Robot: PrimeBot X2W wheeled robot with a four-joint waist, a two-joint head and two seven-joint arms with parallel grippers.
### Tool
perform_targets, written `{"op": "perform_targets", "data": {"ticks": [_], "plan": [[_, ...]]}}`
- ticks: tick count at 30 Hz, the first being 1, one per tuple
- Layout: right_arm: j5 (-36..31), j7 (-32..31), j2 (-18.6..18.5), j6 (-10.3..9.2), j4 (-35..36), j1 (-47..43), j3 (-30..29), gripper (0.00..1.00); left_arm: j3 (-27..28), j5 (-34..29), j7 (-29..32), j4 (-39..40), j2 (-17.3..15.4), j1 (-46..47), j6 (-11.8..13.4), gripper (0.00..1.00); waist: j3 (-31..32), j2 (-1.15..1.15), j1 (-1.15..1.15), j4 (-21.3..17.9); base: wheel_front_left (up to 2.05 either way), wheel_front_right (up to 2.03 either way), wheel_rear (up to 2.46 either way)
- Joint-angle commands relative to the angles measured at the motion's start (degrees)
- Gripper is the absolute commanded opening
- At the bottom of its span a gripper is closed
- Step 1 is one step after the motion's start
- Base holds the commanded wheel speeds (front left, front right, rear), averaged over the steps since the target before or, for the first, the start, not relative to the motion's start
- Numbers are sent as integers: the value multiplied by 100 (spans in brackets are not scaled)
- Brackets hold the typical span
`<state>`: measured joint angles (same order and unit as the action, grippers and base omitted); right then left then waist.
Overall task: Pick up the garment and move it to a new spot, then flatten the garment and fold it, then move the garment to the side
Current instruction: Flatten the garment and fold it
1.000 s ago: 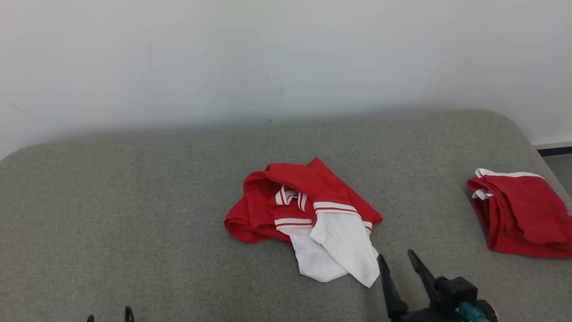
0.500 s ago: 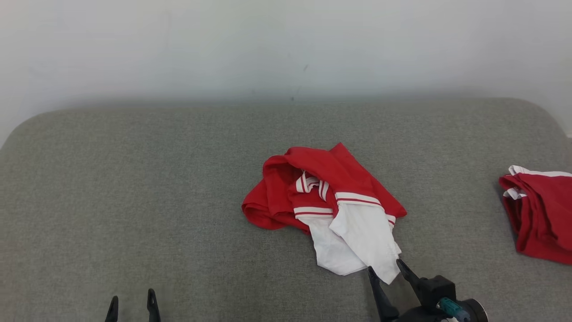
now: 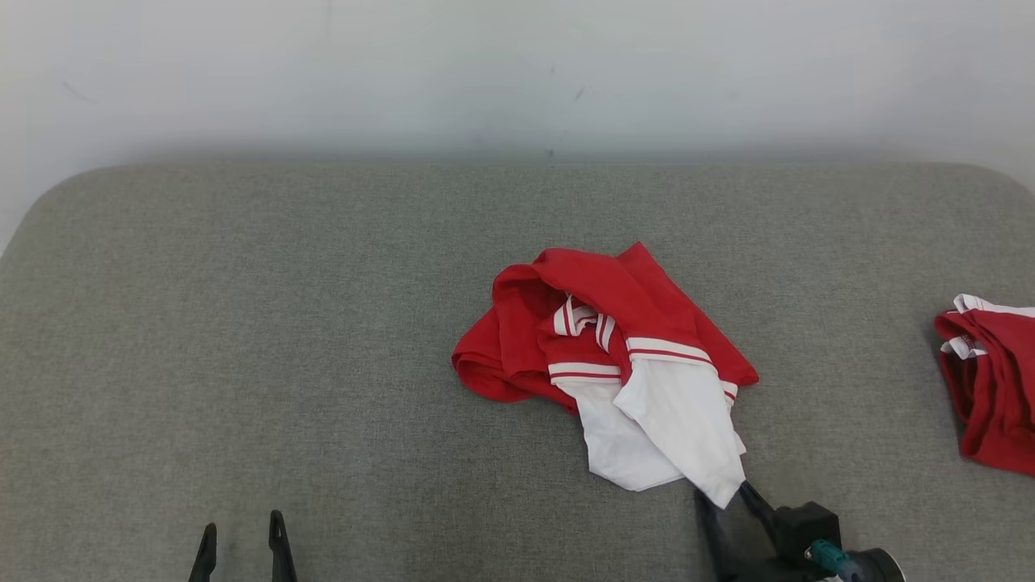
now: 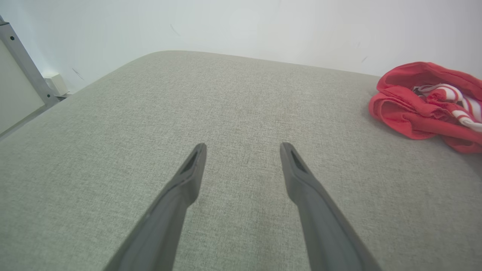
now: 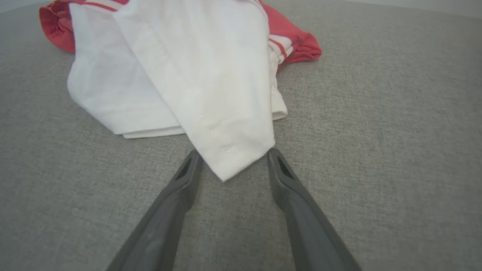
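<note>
Head view, garment: the crumpled red and white garment lies near the middle of the grey bench. A second red garment lies well apart, at the right edge.
Head view, right gripper: your right gripper is at the lowest white corner of the garment, and the cloth covers its tips.
Head view, left gripper: the left gripper is low at the left, spread and holding nothing.
Left wrist view: the two fingers stand wide apart over bare bench, with the garment off to their right.
Right wrist view: the white corner lies between the two fingers. They stand apart on each side of it and do not pinch it yet.
Step in hand: I judge this is the first step, taking hold of the garment to pick it up.
Next move: you should press the right fingers together on the corner. Make sure they catch the cloth well before you lift and carry it to the new spot.
</note>
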<state>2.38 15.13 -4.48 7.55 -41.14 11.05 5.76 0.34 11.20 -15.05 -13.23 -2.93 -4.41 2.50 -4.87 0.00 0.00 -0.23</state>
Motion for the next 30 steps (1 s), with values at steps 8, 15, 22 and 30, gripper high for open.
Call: {"op": "perform_targets", "data": {"ticks": [8,15,22,30], "plan": [[-15,-1,16,-15,525,-84,-112,0,-52,-5,-18,117,7,8,-14,100,66,0,0,-10,0,0,0],[772,0,110,-15,1738,252,-198,0,-209,-59,-18,121,7,49,-100,100,65,0,0,-33,0,0,0],[879,-1,-373,-15,1502,1967,458,0,-636,-99,-18,-33,6,453,-229,100,-98,0,0,280,0,0,0],[486,-1,-1116,-15,229,4190,612,0,-1476,123,-18,-136,2,855,-198,100,-508,0,0,1285,0,0,0]]}}
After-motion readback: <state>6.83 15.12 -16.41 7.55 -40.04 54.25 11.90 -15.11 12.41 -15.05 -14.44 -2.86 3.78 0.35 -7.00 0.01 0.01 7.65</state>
